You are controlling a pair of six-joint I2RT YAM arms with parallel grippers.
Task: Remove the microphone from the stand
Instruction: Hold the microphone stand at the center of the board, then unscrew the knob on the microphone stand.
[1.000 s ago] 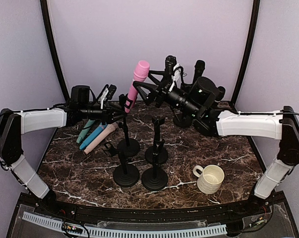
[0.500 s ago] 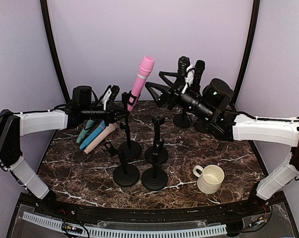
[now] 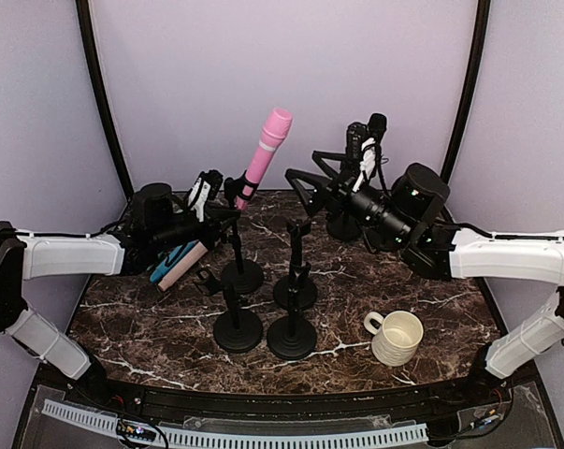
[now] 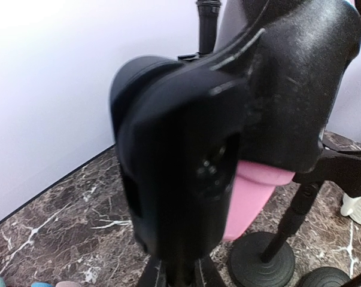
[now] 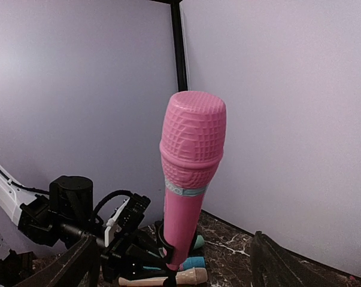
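Other stands (image 3: 292,335) crowd the stand (image 3: 242,276) — mug (image 3: 397,337) (right) apart.

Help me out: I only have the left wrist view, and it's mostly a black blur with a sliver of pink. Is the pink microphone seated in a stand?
Observer: Yes. The pink microphone sits tilted, head up, in the clip of the rear-left stand.
Operator: Where is the right gripper?
Observer: The right gripper is open, off to the microphone's right at the height of its handle, with a clear gap between them.
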